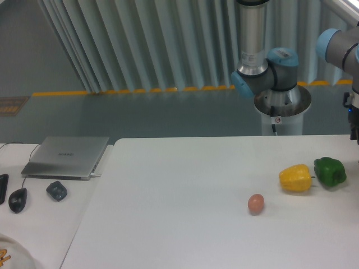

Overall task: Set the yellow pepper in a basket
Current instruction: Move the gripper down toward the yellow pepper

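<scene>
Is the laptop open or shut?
Shut. The laptop lies flat on the side table, lid down, with no screen or keyboard showing.

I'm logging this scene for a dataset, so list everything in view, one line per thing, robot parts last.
yellow pepper: 1, yellow, right side of white table, beside the green pepper
green pepper: 1, green, far right
egg: 1, brownish, front-left of the peppers
white table: 1, white, centre
laptop: 1, silver, closed, left desk
mouse: 1, black, left desk
dark lump: 1, dark grey, beside the mouse
robot arm: 1, grey and blue, behind the table; gripper barely visible at right edge
</scene>
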`<move>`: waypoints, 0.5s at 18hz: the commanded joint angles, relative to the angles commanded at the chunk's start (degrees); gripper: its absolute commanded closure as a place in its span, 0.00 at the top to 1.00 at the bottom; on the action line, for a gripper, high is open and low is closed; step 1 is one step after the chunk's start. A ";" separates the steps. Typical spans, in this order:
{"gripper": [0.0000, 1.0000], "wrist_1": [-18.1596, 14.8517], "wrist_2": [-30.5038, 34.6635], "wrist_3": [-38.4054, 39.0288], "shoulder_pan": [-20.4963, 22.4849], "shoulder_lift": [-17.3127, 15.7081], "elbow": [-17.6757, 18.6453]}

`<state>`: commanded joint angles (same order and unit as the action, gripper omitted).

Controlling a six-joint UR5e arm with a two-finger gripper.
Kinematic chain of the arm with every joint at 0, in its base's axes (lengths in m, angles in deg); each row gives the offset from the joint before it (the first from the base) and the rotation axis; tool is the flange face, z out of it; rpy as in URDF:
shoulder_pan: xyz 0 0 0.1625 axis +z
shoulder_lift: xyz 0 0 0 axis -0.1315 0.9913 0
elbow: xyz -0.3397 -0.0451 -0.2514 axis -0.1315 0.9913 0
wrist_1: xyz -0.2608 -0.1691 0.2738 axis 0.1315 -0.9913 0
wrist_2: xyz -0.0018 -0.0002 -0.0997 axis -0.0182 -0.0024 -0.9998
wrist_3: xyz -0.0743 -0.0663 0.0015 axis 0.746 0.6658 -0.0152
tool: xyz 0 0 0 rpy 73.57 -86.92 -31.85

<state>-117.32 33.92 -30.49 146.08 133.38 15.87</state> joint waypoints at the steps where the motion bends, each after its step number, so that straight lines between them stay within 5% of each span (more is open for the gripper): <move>1: 1.00 0.17 0.00 -0.09 0.00 0.00 0.00; 9: 1.00 0.00 -5.44 -0.18 -0.97 0.00 0.53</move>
<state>-117.32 28.48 -30.67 145.11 133.38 16.40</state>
